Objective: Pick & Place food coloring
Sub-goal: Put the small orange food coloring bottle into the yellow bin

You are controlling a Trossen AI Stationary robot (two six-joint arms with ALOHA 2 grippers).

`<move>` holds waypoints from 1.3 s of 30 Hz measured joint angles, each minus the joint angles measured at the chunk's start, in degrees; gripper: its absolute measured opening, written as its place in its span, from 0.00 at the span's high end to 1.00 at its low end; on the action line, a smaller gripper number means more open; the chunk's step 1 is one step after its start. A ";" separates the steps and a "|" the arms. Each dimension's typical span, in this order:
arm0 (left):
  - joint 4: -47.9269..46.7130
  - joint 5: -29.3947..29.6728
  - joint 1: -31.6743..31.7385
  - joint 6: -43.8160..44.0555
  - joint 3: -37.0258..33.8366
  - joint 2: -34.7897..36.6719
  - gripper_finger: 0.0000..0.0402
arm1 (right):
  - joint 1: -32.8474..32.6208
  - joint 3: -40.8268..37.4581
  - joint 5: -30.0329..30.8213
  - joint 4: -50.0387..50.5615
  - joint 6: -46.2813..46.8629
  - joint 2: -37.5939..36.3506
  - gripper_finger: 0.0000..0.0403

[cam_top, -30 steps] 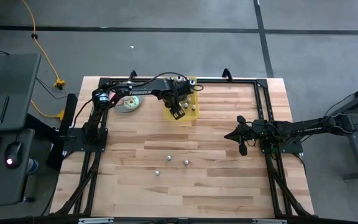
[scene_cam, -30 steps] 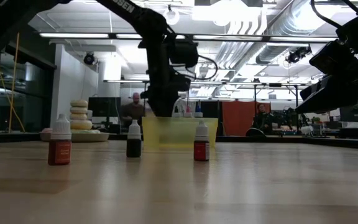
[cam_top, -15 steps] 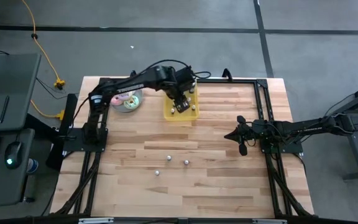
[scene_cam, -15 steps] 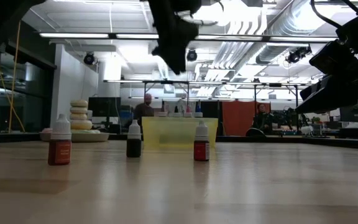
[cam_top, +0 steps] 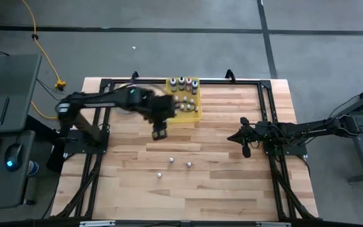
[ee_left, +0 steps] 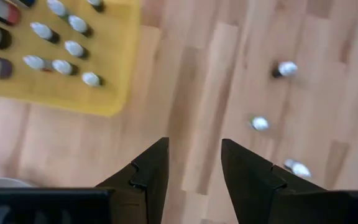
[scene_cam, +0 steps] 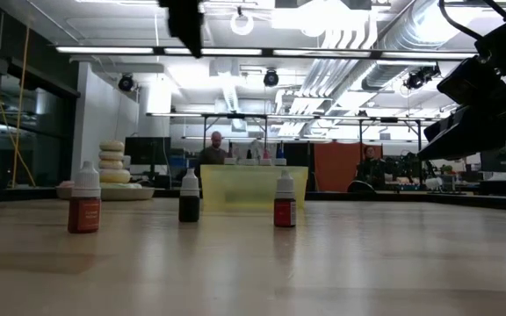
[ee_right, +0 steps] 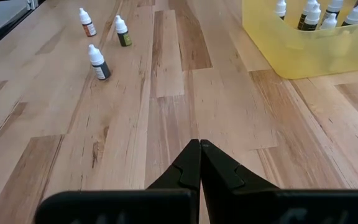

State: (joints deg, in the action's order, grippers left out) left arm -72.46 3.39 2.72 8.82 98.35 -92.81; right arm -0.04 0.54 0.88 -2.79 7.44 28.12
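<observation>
High view: we find the left gripper point(cam_top: 159, 133) empty, jaws partly apart, between the yellow tray point(cam_top: 195, 114), already holding many bottles point(cam_top: 183, 103), and three bottles point(cam_top: 172, 166) left on the worktop point(cam_top: 219, 189) ahead. Right gripper point(ee_right: 199, 163) closed, idle.

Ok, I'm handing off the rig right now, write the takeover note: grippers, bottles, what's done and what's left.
Left gripper: open, empty, above bare table between the yellow tray and the loose bottles.
Right gripper: shut, empty, parked at the table's right side.
Done: many food coloring bottles stand in the tray.
Left: three bottles upright on the table, to be picked and placed in the tray.
</observation>
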 joint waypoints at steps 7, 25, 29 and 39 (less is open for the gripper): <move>8.10 -4.99 -5.87 8.99 -18.96 13.06 0.65 | -0.01 0.00 0.01 -0.02 0.00 -0.02 1.00; 9.33 -4.43 -18.82 33.91 -35.69 23.05 0.65 | 0.00 -0.01 0.00 0.00 0.00 -0.02 1.00; 9.73 -4.12 -20.43 38.09 -38.26 22.97 0.65 | -0.01 0.00 0.01 0.00 0.00 -0.02 1.00; 18.45 -7.46 -21.96 44.67 -38.90 12.58 0.65 | 0.00 0.00 0.00 -0.02 0.00 0.00 1.00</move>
State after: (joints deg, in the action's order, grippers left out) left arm -54.01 -4.07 -19.24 53.49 59.45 -80.23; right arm -0.04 0.54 0.87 -2.81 7.44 28.11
